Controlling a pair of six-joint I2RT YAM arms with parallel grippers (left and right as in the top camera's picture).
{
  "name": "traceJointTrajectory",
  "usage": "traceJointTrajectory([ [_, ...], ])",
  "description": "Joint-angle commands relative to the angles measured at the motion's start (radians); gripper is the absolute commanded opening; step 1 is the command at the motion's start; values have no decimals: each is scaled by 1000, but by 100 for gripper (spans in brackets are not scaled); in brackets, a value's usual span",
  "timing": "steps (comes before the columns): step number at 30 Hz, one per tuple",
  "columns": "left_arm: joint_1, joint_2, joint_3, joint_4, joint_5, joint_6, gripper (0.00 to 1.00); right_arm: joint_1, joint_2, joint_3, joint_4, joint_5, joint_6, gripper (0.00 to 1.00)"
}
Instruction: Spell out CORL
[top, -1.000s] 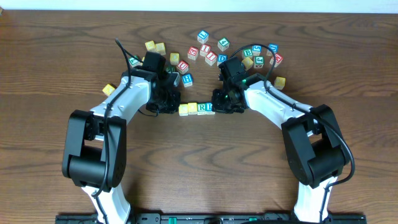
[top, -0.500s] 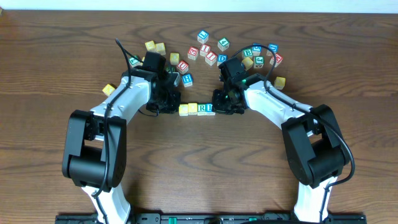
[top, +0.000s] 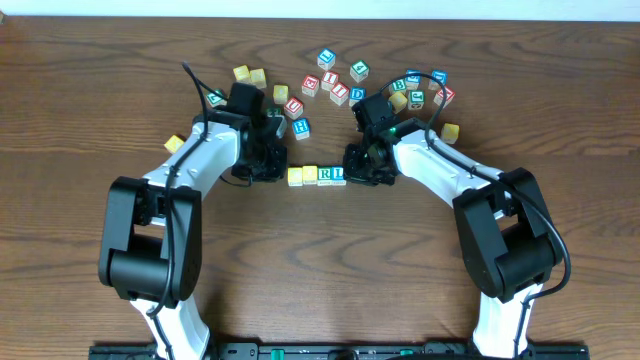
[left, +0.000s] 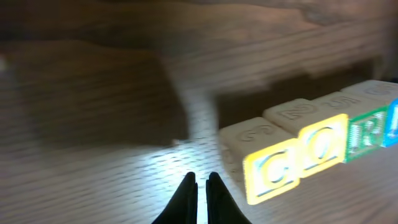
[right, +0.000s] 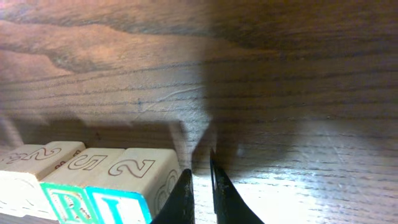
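Four letter blocks stand in a row on the wooden table (top: 330, 260): yellow C (top: 295, 177), yellow O (top: 310, 174), green R (top: 325, 174), blue L (top: 338, 173). In the left wrist view they read C (left: 270, 171), O (left: 320, 146), R (left: 367, 134), L (left: 393, 121). My left gripper (top: 272, 165) (left: 199, 180) is shut and empty, just left of the C block and apart from it. My right gripper (top: 357, 170) (right: 200, 168) is shut and empty, right beside the L block (right: 121, 205), with the R block (right: 62, 202) next to that.
Several loose letter blocks lie at the back, around the centre (top: 330, 85) and the right (top: 420, 90). Blue H block (top: 301, 127) sits behind the row. Yellow blocks lie at the back left (top: 250, 75), by the left arm (top: 175, 143) and at right (top: 450, 131).
My left gripper has drawn back slightly to the left, away from the C block. The right gripper has barely moved. The row of blocks stays in place.
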Motion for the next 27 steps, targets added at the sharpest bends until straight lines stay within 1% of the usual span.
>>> traceJointTrajectory([
  [1,10,13,2,-7,-86,-23,8,-19,10,-4,-1,27,14,6],
  [6,11,-26,49,-56,-189,-24,8,-39,-11,-4,-20,35,-11,4],
  [11,22,-124,106,-106,-258,-27,7,-60,-84,-4,-30,45,-77,6],
  [14,48,-206,145,-125,-261,-31,8,-78,-148,-4,-39,32,-107,7],
  [16,85,-305,168,-127,-261,-50,8,-97,-227,-4,-54,26,-135,7],
  [20,162,-490,176,-119,-261,-51,9,-114,-386,-4,-80,27,-218,8],
  [23,236,-647,176,-120,-261,-50,32,-135,-532,-4,-118,69,-232,11],
  [24,246,-671,176,-120,-261,-50,37,-141,-560,-4,-126,70,-245,12],
  [25,255,-695,176,-121,-261,-50,44,-147,-590,-4,-136,70,-256,15],
  [26,263,-719,176,-124,-261,-50,57,-152,-616,-4,-147,71,-265,18],
  [27,270,-740,176,-128,-261,-50,84,-156,-640,-4,-158,72,-275,22],
])
